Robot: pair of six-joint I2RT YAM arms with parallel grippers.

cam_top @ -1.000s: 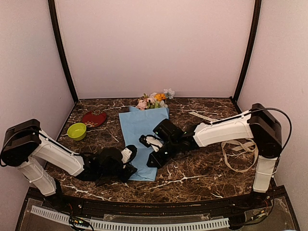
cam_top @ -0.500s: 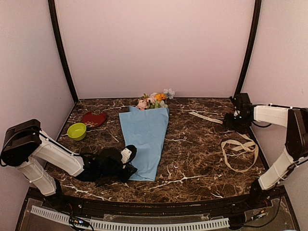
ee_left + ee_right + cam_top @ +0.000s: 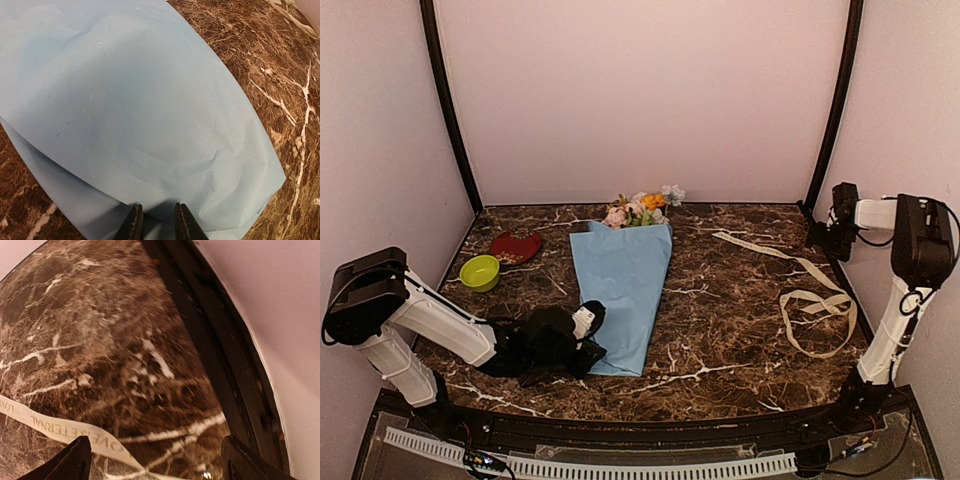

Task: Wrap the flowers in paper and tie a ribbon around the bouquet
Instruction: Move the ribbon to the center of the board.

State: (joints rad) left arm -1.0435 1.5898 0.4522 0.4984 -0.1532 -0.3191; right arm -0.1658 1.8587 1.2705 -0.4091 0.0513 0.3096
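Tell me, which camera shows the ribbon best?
The top view: the whole ribbon lies on the right of the table, straight strip and loops. The right wrist view shows only a short printed stretch; the left wrist view catches a scrap in its top corner.

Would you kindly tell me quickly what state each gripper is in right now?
Left gripper: part open, resting on the near end of the paper.
Right gripper: open, empty, above the ribbon.
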